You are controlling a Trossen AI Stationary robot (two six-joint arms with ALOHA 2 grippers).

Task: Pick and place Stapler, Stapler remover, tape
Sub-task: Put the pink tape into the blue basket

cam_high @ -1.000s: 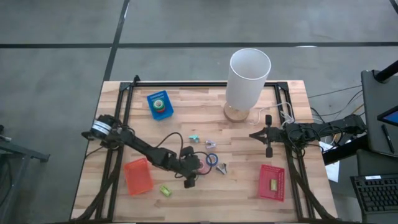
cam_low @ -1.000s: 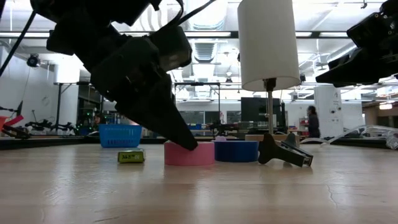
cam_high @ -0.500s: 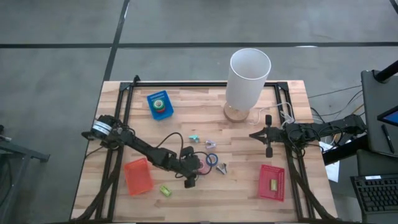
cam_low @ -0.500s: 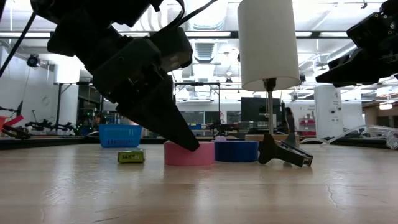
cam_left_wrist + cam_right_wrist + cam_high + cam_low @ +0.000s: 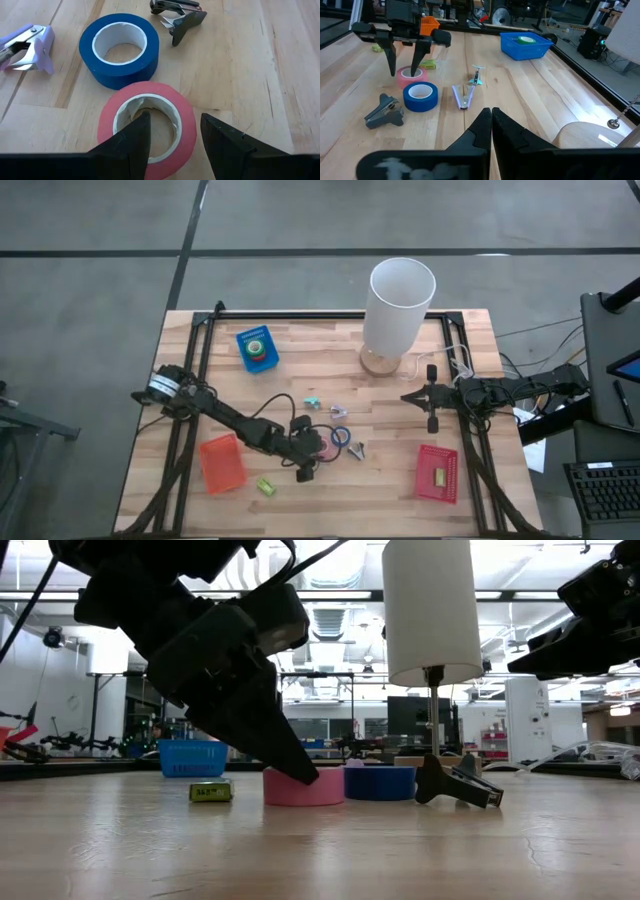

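Observation:
A pink tape roll (image 5: 145, 127) lies flat on the table, with a blue roll (image 5: 119, 47) right beside it. A dark claw-shaped stapler remover (image 5: 180, 15) rests just past the blue roll. A small lilac stapler (image 5: 27, 45) lies farther off. My left gripper (image 5: 175, 132) is open and low over the pink roll (image 5: 312, 442), one finger inside the ring and one outside it. My right gripper (image 5: 491, 114) is shut and waits above the table's right side (image 5: 425, 400). A green roll sits in the blue basket (image 5: 257, 348). My left gripper comes slanting down from the table's left side. One finger (image 5: 137, 132) stands inside the pink roll's pale core and the other (image 5: 220, 140) outside its wall (image 5: 187, 117). The roll lies flat on the table. I cannot tell whether either finger touches it.
A white lamp (image 5: 400, 305) stands at the far edge. A red basket (image 5: 222, 462) lies near the left front with a yellow-green block (image 5: 266, 486) beside it. Another red basket (image 5: 437, 473) lies at the right front. A teal clip (image 5: 313, 402) sits mid-table.

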